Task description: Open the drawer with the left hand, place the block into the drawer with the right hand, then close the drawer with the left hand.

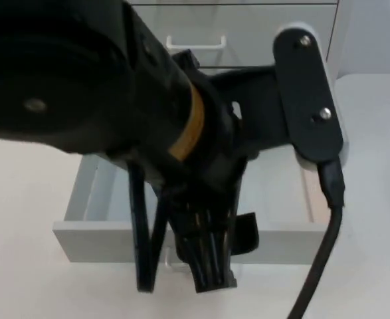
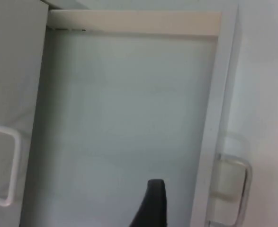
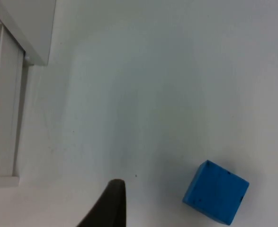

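Drawer (image 1: 181, 199) is pulled open, blue block (image 3: 215, 191) sits on counter (image 3: 153, 85) untouched; right pincer state cannot be told, left pincer (image 1: 211, 266) at drawer front partly open; block should be gripped squarely on 2 flat faces.

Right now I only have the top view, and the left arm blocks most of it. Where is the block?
Observer: The blue block lies on the white table, outside the drawer, ahead of the right gripper.
Operator: Is it close to the cabinet?
Observer: No. The cabinet's corner stands apart from it, with bare table between them.
Operator: And the left gripper?
Observer: The left gripper hangs over the open drawer. The drawer's handle sits off to one side of it, untouched.
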